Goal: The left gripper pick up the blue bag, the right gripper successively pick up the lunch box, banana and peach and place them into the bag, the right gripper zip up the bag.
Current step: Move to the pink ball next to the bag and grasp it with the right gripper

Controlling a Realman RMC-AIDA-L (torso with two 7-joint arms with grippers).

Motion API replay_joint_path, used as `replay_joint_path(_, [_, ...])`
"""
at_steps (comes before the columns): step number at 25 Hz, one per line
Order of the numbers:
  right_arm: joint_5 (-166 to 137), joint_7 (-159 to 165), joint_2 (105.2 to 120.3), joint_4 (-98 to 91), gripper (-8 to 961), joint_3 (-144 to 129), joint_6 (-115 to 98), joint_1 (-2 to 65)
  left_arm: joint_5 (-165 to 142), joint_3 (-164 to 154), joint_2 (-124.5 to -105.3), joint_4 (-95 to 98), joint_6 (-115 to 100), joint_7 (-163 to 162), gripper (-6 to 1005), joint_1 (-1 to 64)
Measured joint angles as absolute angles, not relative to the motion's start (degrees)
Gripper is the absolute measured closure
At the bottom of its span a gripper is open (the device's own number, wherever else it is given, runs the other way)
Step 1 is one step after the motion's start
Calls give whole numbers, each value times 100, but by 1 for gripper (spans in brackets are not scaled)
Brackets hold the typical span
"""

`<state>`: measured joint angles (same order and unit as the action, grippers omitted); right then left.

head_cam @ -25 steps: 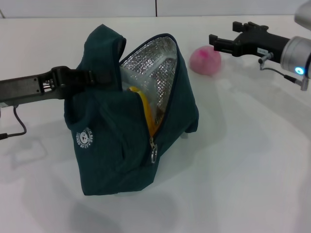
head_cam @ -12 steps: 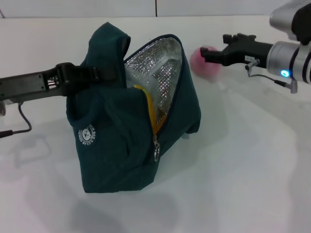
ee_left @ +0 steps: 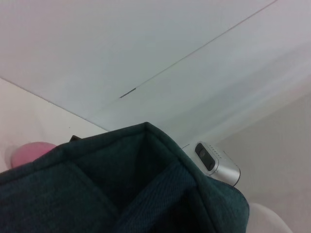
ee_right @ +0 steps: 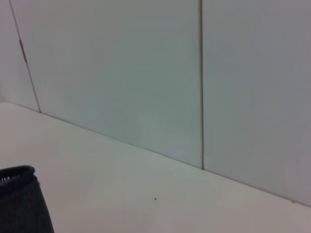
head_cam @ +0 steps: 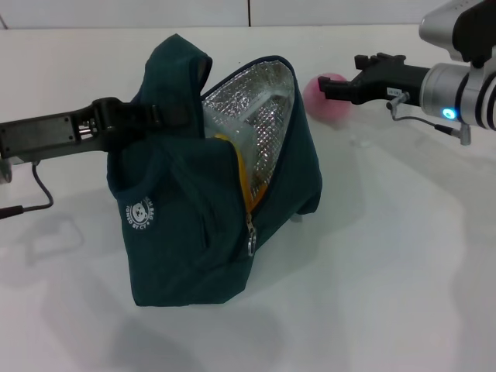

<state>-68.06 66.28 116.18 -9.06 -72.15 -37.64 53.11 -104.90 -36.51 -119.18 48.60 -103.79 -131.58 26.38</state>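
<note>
The blue bag (head_cam: 194, 232) stands on the white table, its mouth open and its silver lining (head_cam: 260, 97) showing. My left gripper (head_cam: 159, 116) is shut on a handle at the bag's top left and holds it up. The banana (head_cam: 242, 177) lies inside along the zip edge, with a pale clear shape, apparently the lunch box (head_cam: 221, 124), behind it. The peach (head_cam: 335, 105) rests on the table to the right of the bag, and my right gripper (head_cam: 329, 87) is level with it and overlaps its near side. The left wrist view shows bag fabric (ee_left: 121, 194) and the peach (ee_left: 29, 153).
A ring zip pull (head_cam: 249, 245) hangs at the low end of the opening, and a round white logo (head_cam: 139, 215) marks the bag's side. The white table (head_cam: 387, 271) stretches in front and to the right. A pale wall stands behind.
My right gripper has moved left and down, from beside the peach to right against it. The bag has shifted slightly in my left gripper's hold.
</note>
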Motion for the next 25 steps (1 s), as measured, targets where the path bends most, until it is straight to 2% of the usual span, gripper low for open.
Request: replay_joint_path(25, [-6793,6636,11619,-733,132,-7647,-3463,5610,-10467,-3639,-11901,4710,-10284,-13157,969,2831])
